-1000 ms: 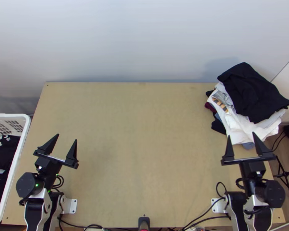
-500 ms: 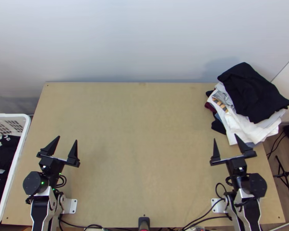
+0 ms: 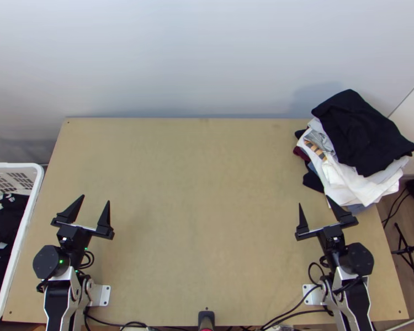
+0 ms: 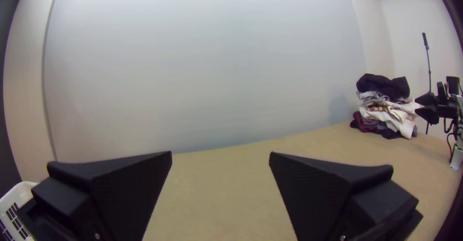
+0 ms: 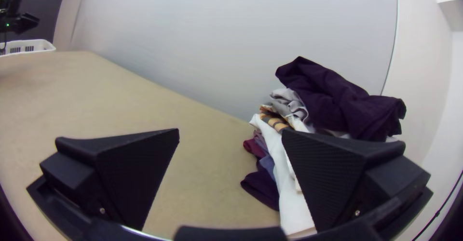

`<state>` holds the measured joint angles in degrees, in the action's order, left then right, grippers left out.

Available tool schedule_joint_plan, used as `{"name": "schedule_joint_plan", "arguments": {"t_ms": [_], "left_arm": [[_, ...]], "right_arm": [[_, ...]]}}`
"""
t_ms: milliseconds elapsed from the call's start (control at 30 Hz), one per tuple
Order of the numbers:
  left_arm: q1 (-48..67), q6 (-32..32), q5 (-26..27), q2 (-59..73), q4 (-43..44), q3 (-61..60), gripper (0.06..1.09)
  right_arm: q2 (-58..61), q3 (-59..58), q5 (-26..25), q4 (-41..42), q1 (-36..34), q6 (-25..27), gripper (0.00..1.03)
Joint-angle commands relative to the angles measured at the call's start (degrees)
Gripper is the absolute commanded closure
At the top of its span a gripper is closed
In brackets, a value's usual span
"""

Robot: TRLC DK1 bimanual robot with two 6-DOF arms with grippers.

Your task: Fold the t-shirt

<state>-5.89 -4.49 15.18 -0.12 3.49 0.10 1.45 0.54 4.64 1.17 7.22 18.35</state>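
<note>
My left gripper (image 3: 96,198) is open over the left front part of the table (image 3: 201,182), with nothing between its fingers. My right gripper (image 3: 314,201) stands open just in front of the clothes pile at the right, also holding nothing. The left wrist view shows the left gripper (image 4: 220,153) with its fingers wide apart. In the right wrist view the right gripper (image 5: 230,130) is likewise spread, one finger overlapping the pile. A folded black garment (image 3: 363,132) lies on top of the pile. Which piece is the t-shirt, I cannot tell.
Under the black garment are stacked white clothes (image 3: 348,185) and other coloured ones, at the table's right edge. A white basket (image 3: 26,231) with dark and light clothes stands at the left. Black cables (image 3: 287,313) run along the near edge, and a wall rises behind the table.
The right gripper has moved left and slightly toward the near edge, staying open. My left gripper has shifted only slightly. The clothes pile looks the same.
</note>
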Motion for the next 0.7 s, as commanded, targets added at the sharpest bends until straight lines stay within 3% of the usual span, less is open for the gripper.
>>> {"name": "schedule_joint_plan", "arguments": {"t_ms": [0, 667], "left_arm": [[0.1, 0.9, 0.0, 0.1, -0.5, -0.3, 0.10], [-0.2, 0.2, 0.0, 0.1, -0.6, -0.3, 0.10]], "right_arm": [[2.5, -0.2, 0.0, -0.5, 0.2, 0.6, 0.04], [-1.5, -0.2, -0.4, -0.5, 0.2, -1.8, 0.04]]}}
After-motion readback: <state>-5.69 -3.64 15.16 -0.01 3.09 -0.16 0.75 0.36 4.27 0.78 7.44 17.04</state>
